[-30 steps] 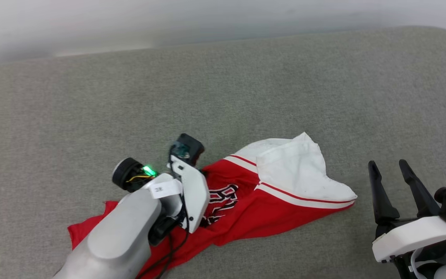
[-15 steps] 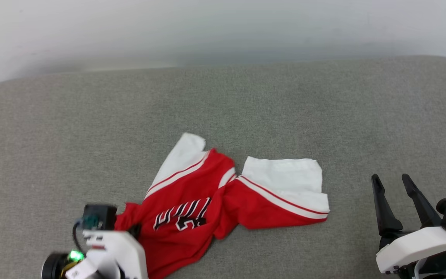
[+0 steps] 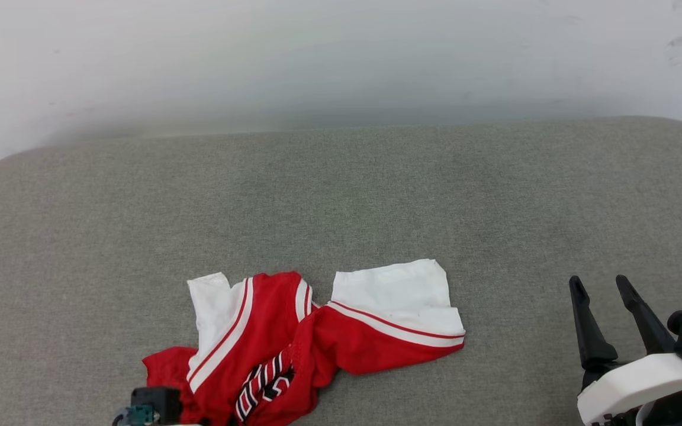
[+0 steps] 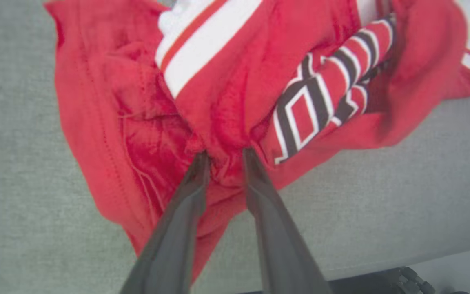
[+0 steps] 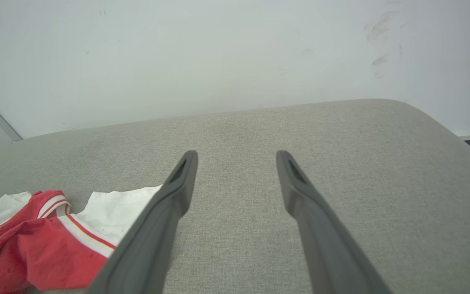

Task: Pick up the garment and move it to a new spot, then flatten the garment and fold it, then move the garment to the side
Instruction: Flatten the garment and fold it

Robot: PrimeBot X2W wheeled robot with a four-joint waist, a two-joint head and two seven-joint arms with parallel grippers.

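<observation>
**A:** What is around the garment (image 3: 317,343)?

**B:** Very little. In the head view it lies at the lower middle of a wide grey cushion (image 3: 341,195). A pale wall (image 3: 341,59) runs across the top of the frame. The right wrist view shows a few dark scuff marks (image 5: 382,41) on that wall at the upper right. Nothing lies on the shirt or between it and the right gripper (image 3: 598,281), which sits well apart at the lower right.

**A:** And the surfaces?

**B:** The cushion has a fine woven texture, with rounded far corners. The shirt is soft red jersey, crumpled into folds. One white sleeve lies fairly flat toward the right and another is folded over at the left. Each has a red-and-white stripe where it meets the body. In the left wrist view, black letters with white outlines are squeezed into a ridge at the upper right.

**A:** The jaws?

**B:** The left gripper (image 4: 225,153) has its two dark fingers close together, with a narrow gap. The tips are pressed into a bunched pleat of red cloth at the middle of the frame, and fabric sits between them. I cannot tell whether they are actually gripping it. The right gripper's fingers are spread wide, hold nothing and touch nothing, with bare cushion showing between them.
</observation>
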